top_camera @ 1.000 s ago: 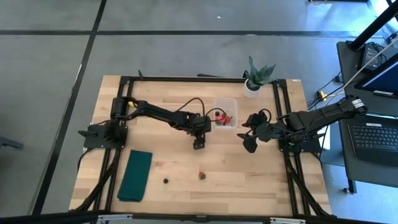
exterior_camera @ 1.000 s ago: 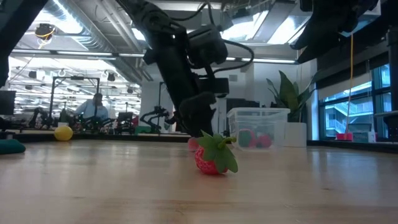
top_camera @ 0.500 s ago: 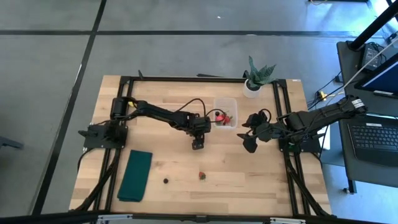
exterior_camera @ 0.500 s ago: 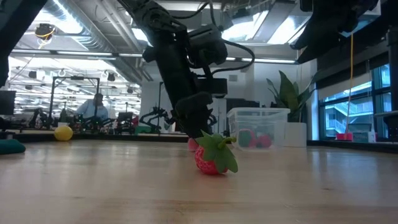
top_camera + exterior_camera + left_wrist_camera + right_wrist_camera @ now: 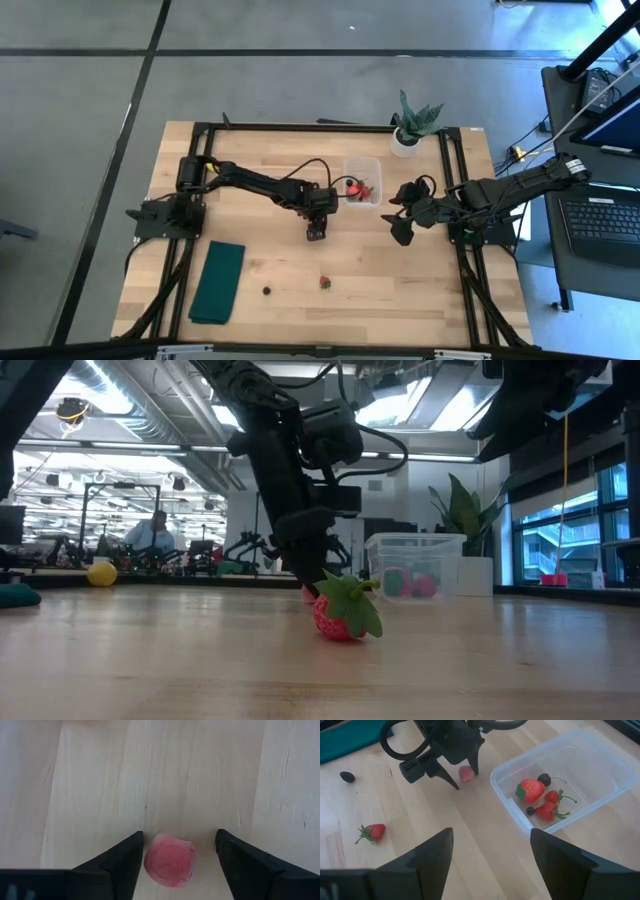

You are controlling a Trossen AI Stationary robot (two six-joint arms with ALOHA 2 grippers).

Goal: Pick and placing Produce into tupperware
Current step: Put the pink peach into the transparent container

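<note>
Half-open left end effector (image 5: 177,857) around pink piece (image 5: 169,866)

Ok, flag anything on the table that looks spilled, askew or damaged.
Nothing stands out. A strawberry, a dark berry and a pink piece lie loose on the wood, outside the upright, intact tupperware; no spill.

The surface (image 5: 400,270) is pale blond wood with a fine straight grain, and on it sits a pink piece (image 5: 169,865) between dark, near-black fingers (image 5: 125,862). The tub (image 5: 600,765) is clear, faintly milky plastic, holding red strawberries (image 5: 532,790) with green tops and small dark berries (image 5: 544,779). A deep green cloth (image 5: 218,281) lies flat, one black berry (image 5: 267,291) near it, and green leaves (image 5: 418,117) rise from a white pot (image 5: 404,143).
</note>
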